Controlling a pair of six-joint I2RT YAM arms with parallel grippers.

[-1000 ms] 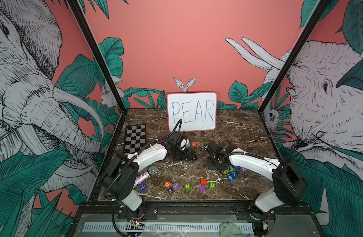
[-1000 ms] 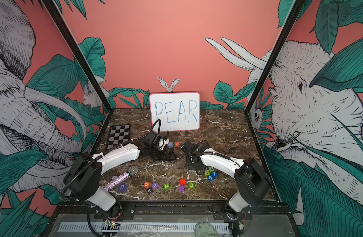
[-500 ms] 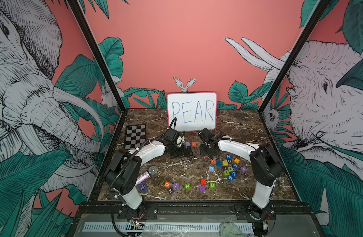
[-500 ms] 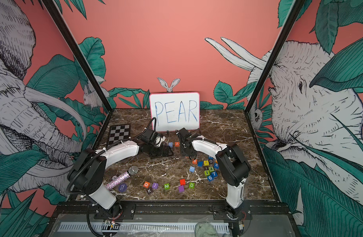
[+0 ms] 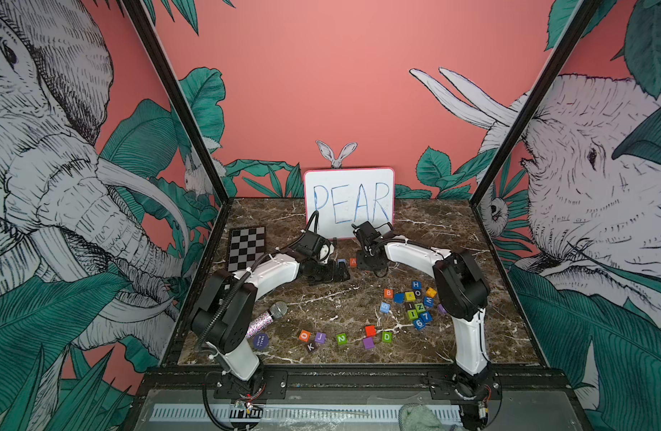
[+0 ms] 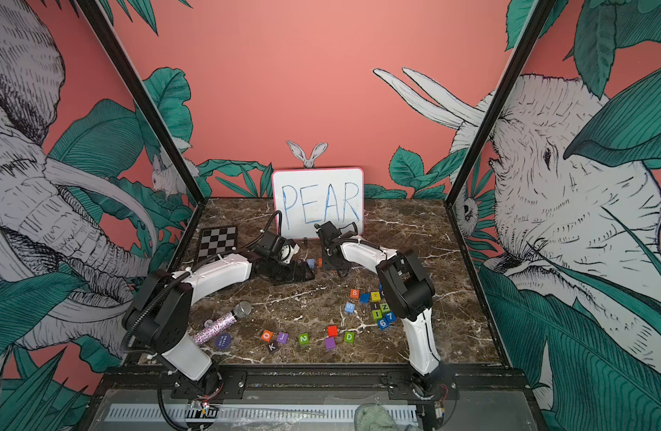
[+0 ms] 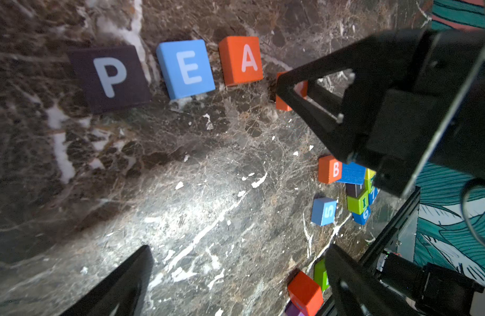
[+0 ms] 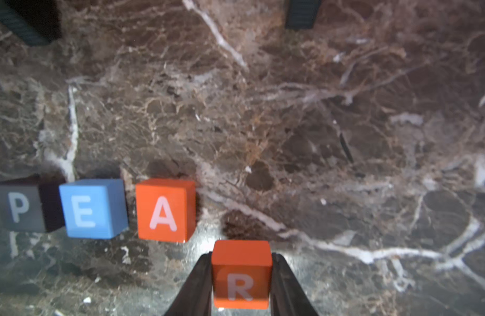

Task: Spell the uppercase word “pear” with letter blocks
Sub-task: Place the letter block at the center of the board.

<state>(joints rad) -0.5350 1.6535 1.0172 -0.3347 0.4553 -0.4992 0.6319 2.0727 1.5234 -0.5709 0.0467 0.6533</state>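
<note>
One orange R block point(image 8: 240, 273) inside the right hand point(image 8: 241, 255), near the A block point(image 8: 164, 210)

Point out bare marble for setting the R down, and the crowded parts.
Bare marble: beside the A block, opposite the E block; and mid-table between the microphone and the block cluster. Crowded: that cluster by the right arm.
</note>
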